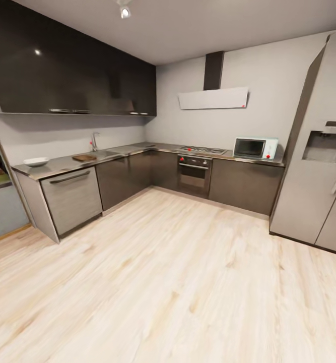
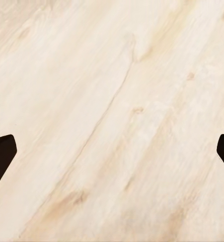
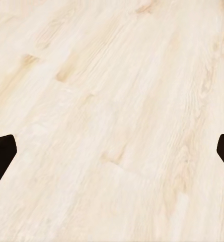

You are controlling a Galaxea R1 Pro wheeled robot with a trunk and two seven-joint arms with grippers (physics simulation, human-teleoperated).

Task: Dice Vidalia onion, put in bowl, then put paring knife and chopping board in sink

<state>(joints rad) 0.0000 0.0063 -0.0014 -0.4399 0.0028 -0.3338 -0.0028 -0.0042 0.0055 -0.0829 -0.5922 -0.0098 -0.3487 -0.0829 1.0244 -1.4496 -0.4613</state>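
Note:
Across the room in the head view, the grey countertop (image 1: 62,164) runs along the left wall above dark cabinets. On it lie the white bowl (image 1: 36,162) near the left end and the dark-brown chopping board (image 1: 84,158) beside the sink (image 1: 103,153) with its tap (image 1: 93,141). The paring knife and the onion are too small or hidden to make out. My left gripper (image 2: 112,156) hangs open over bare wooden floor, its dark fingertips (image 2: 1,156) spread to the sides. My right gripper (image 3: 112,156) is likewise open above the floor with nothing between its fingertips (image 3: 1,156).
Wide light wooden floor (image 1: 162,282) lies between me and the cabinets. An oven (image 1: 194,174) with a hob sits in the back run, a microwave (image 1: 255,148) to its right, and a tall fridge (image 1: 319,151) at the right. A dishwasher (image 1: 71,199) fronts the counter's left end.

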